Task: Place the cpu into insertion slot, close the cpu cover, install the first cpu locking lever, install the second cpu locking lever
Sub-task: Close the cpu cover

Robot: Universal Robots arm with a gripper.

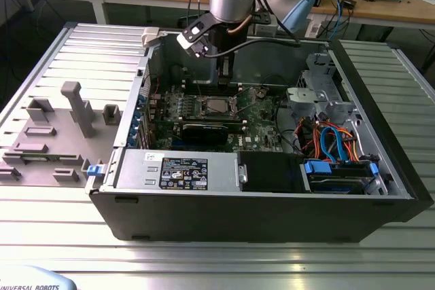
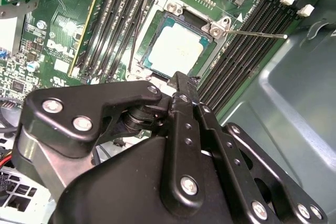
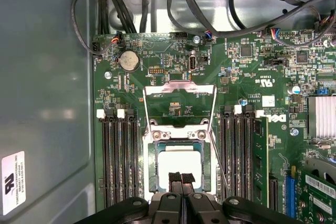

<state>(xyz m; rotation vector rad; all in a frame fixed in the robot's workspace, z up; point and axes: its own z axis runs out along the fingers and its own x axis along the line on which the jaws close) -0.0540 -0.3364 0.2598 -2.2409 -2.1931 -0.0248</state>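
Hovering closed tool (image 3: 181, 178) over seated cpu (image 3: 178, 162)

We see the cpu (image 3: 178, 162) top as pale silver-grey, plain, no pattern. Insertion slot (image 3: 151, 169) around the cpu: silver rim, dark inner edge. Cpu cover (image 3: 178, 90) next to the cpu: bare silver, green showing through its cut-out. Circuit board (image 3: 252, 77) under the cpu: green with fine pale traces. Memory slots (image 3: 118, 156) either side of the cpu: black stripes, white latches. Gripper (image 3: 181, 178) over the cpu: matt black, silver screws. Cables (image 1: 333, 135) to the exterior view's right of the cpu: blue, orange, red.
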